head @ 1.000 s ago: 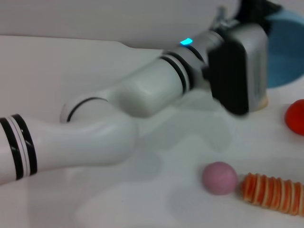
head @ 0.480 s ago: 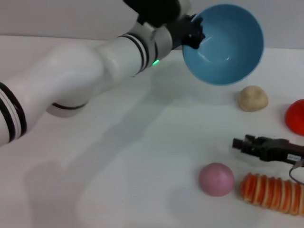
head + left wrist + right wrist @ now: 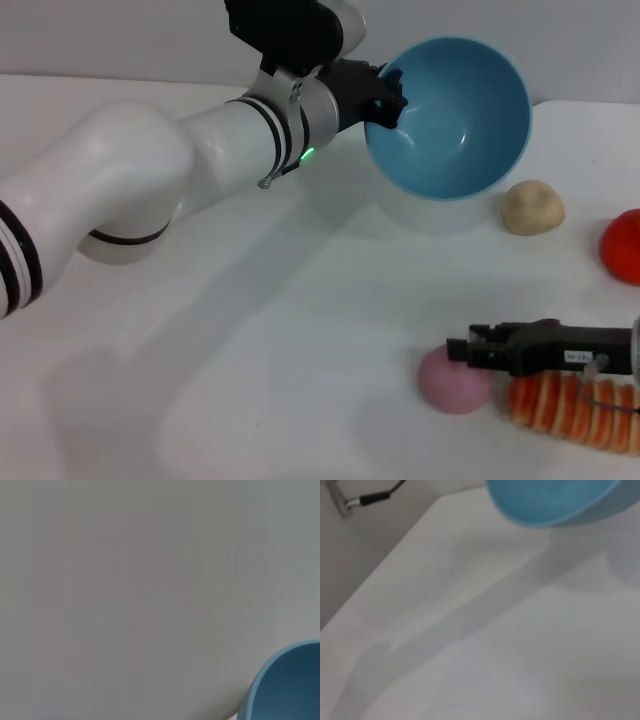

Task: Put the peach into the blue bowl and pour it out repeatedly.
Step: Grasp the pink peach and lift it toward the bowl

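The blue bowl (image 3: 455, 115) is held up at the back, tilted with its empty inside facing me. My left gripper (image 3: 385, 95) is shut on its left rim. The bowl's edge shows in the left wrist view (image 3: 287, 685) and its underside in the right wrist view (image 3: 555, 500). The pink-mauve peach (image 3: 448, 388) lies on the white table at the front right. My right gripper (image 3: 462, 351) reaches in from the right, low, with its black tips over the peach's top right.
A beige lumpy round thing (image 3: 532, 207) lies right of and below the bowl. A bright red fruit (image 3: 625, 246) sits at the right edge. An orange ridged item (image 3: 565, 410) lies right of the peach, under the right gripper.
The left arm has swung left and brought the bowl fully into view, then shifted it slightly left and down. The right gripper has come in from the right to the peach. The peach has stayed put.
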Controlling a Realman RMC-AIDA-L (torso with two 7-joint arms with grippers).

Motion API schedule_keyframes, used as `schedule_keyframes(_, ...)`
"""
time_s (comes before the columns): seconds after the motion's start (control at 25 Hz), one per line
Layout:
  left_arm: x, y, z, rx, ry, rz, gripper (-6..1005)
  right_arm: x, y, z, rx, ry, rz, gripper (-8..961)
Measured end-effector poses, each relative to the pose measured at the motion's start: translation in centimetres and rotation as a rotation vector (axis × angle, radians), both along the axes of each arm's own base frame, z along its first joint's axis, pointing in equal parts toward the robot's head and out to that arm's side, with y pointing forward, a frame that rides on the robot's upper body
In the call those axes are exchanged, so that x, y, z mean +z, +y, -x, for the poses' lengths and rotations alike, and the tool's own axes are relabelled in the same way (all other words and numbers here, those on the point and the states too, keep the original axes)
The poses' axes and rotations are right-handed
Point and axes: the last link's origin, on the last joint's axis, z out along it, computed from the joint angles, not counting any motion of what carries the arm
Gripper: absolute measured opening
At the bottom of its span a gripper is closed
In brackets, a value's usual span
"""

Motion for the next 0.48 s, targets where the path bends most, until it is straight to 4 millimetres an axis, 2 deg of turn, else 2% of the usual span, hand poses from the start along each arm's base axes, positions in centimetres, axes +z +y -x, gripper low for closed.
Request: schedule_keyframes(0.48,-0.1,0.0,0.4,0.01,0.004,0.001,-1,-1.3,-0.7,0.3,0.054,-0.056,0.097,579)
